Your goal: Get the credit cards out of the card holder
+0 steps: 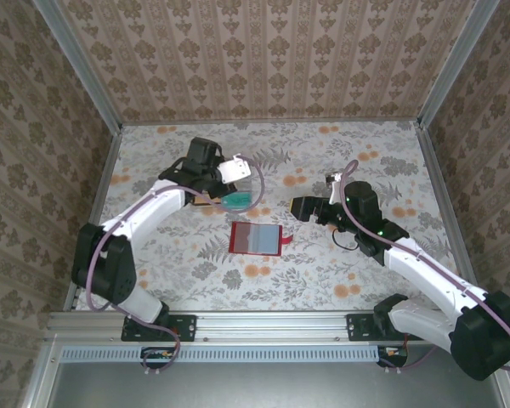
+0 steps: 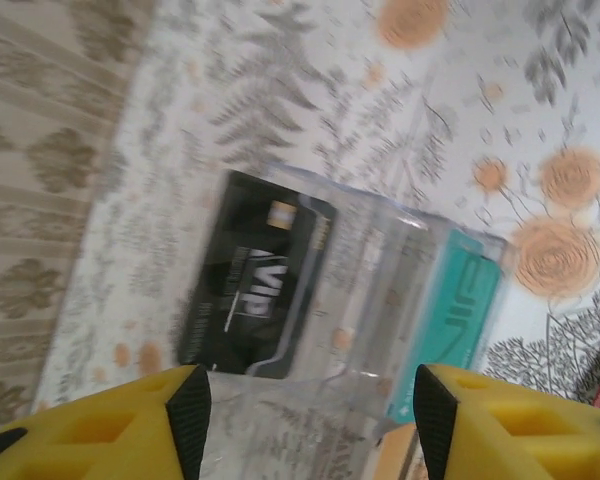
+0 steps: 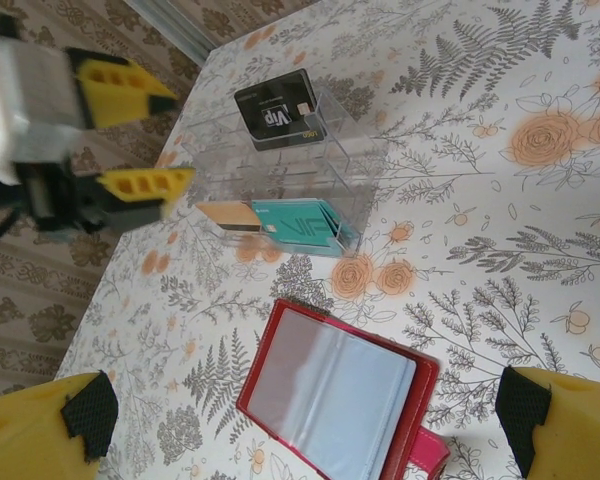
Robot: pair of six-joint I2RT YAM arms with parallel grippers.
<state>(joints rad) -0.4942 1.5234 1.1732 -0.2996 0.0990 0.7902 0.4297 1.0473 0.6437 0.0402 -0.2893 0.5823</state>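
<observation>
**While Both Claws Gape, Cards Sit in the Tray**

Where the two arms reach inward over the flowered worktop [image 1: 365,280], the card holder [image 1: 257,239] lies opened flat between them, near the middle, touched by neither. Its red border frames greyish and light-blue panels that face up, and its small red tab [image 1: 283,245] sticks out on the side towards the right arm. From the right wrist the card holder [image 3: 335,395] sits low in the frame, just below the clear tray [image 3: 310,170].

Three cards are in that clear tray [image 1: 242,191], which stands just beyond the card holder on the left arm's side. The black card [image 3: 280,115] with pale print is in the part farther from the card holder. The teal card [image 3: 295,228] is in the part nearer it, overlapping a tan card [image 3: 235,215]. Whether these lie flat or lean, I cannot tell.

The left claw [image 3: 155,135] hovers beside the tray with its jaws well apart and nothing between them. Its own camera looks past the left claw [image 2: 312,425] at the black card [image 2: 255,290] and the teal card [image 2: 460,320] through the clear walls.

The right claw [image 1: 302,208] hangs to the right of the tray, apart from it and from the card holder, with its jaws spread wide and gripping nothing.
</observation>
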